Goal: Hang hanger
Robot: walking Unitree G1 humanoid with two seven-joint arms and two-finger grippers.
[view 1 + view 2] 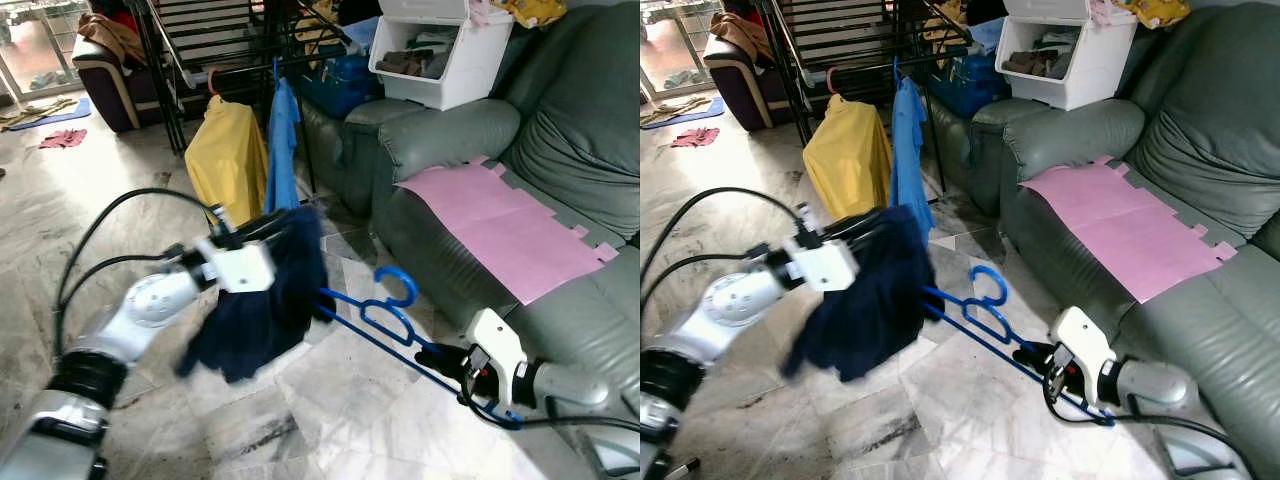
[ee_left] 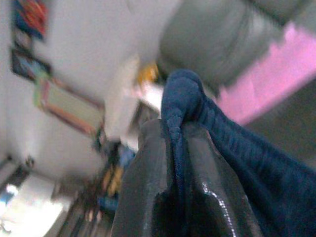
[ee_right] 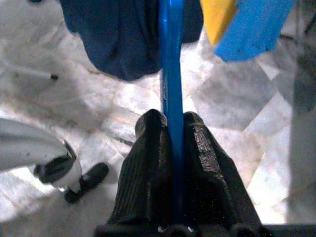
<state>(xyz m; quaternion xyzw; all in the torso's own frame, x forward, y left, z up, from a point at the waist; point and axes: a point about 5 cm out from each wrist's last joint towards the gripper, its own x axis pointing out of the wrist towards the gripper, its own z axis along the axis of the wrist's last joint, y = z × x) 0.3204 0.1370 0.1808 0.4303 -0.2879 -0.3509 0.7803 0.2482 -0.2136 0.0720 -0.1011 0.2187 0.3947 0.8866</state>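
Right gripper, lower right of the head views, is clamped on the shoulder arm of the blue hanger; the right wrist view confirms it, both fingers pressed flat against the shoulder arm with no gap. The hanger runs up and left from there, hook pointing up at frame centre, far end buried in the navy garment.

Left gripper, centre left, is pinched on a fold of that garment (left wrist view shows the cloth bunched between the pads and bulging over the tips). The garment sags below it, above the marble floor.

Step, as I read it: the garment is half on the hanger at best, one end threaded and the other shoulder not seated. It isn't ready to hang.

Next move probably calls for:
- left gripper pulling the fabric over the free hanger end, or letting go once it sits
- right gripper keeping the hanger level so the cloth doesn't slide off
- then lifting the hook toward the black drying rack, upper centre, where a yellow shirt and a blue shirt hang already

The grey sofa with the pink mat sits at right, right beside the rack. A white bin rests on its arm, upper right.
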